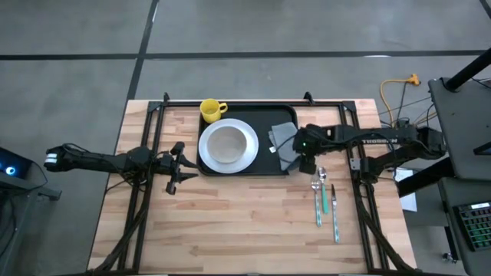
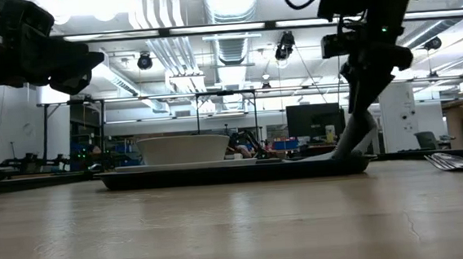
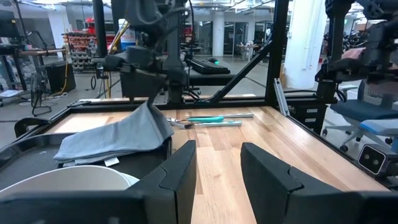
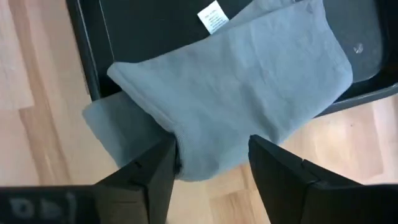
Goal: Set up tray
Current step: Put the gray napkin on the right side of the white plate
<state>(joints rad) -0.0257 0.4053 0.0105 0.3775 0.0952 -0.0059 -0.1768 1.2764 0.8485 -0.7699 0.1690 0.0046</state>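
The black tray (image 1: 265,119) lies at the far middle of the table. On it are a white plate with a bowl (image 1: 228,146), a yellow mug (image 1: 212,110) and, at its right end, the grey folded napkin (image 1: 282,142), which hangs over the tray's rim. My right gripper (image 1: 306,159) is at the tray's near right corner, opening over the napkin. My left gripper (image 1: 176,169) waits open just left of the tray, above the table; in the left wrist view (image 3: 217,174) it points along the table toward the napkin (image 3: 118,140). My right gripper (image 4: 211,171) is letting go of the napkin at the folded end (image 4: 205,152) that overhangs the tray's right rim, coming from above. That end is drawn up into a peak (image 3: 149,111) under the fingers, while the rest of the napkin (image 2: 315,156) stays on the tray.
A fork, a teal-handled spoon and a knife lie on the wood to the right of the tray, near my right gripper. Black frame rails (image 1: 146,176) run along both sides of the table. Bare wood (image 1: 245,222) spans the near half.
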